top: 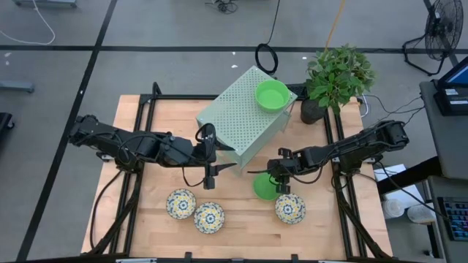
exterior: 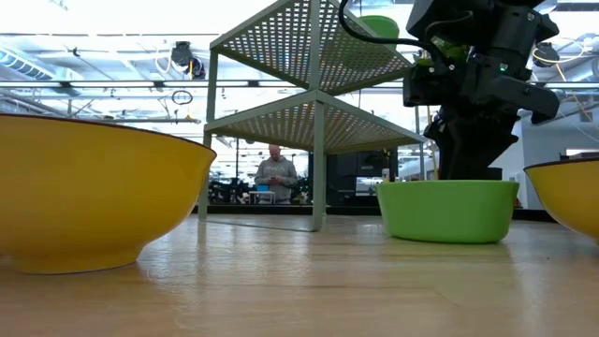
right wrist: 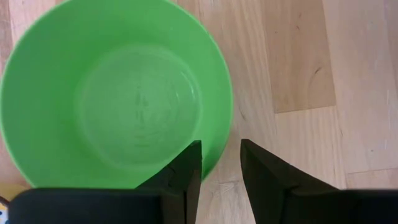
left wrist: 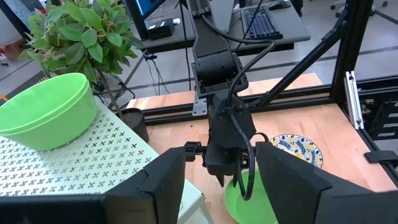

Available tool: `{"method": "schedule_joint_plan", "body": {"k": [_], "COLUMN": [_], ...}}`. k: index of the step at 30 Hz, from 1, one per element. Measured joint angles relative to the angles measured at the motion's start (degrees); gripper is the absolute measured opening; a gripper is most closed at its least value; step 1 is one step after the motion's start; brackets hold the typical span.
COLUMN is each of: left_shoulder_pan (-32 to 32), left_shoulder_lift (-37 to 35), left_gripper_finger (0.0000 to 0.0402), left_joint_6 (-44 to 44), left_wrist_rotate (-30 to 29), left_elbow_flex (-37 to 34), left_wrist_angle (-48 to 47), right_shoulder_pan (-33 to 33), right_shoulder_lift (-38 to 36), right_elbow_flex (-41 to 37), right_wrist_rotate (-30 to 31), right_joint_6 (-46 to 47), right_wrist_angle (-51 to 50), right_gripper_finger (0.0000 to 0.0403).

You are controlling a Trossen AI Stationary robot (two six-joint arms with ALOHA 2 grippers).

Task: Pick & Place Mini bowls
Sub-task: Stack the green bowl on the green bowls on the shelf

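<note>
Looking down, we've got our right gripper (right wrist: 219,167) straddling the rim of the plain green plastic mini bowl (right wrist: 112,87), fingers narrowly apart; left gripper (top: 213,155) waits half open beside the pale-green perforated metal shelf (top: 238,117).

Bowl (top: 272,95) atop rack (top: 241,124)

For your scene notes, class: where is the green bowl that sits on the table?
In the high view the green bowl sits right of centre, under the right tool, with a floral bowl just beside it toward the table's front-right.
</note>
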Motion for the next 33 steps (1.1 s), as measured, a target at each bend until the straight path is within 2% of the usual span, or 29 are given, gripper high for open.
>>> {"method": "schedule_joint_plan", "body": {"k": [19,27,33], "left_shoulder_pan": [0.0,0.02,0.0], "left_shoulder_lift": [0.0,0.0,0.0], "left_gripper_finger": [0.017,0.0157,0.0165], "left_joint_6": [0.02,0.0,0.0], "left_wrist_rotate": [0.0,0.0,0.0], "left_elbow_flex": [0.0,0.0,0.0], "left_wrist_angle": [0.0,0.02,0.01], "right_shoulder_pan": [0.0,0.0,0.0], "right_shoulder_lift": [-0.02,-0.02,-0.02], "right_elbow_flex": [0.0,0.0,0.0], "right_wrist_rotate": [0.03,0.02,0.03], "right_joint_6": [2.98,6.7,6.86], "right_wrist_angle": [-0.02,-0.02,-0.67], "right_gripper_finger": [0.0098,0.0066,0.0022]}}
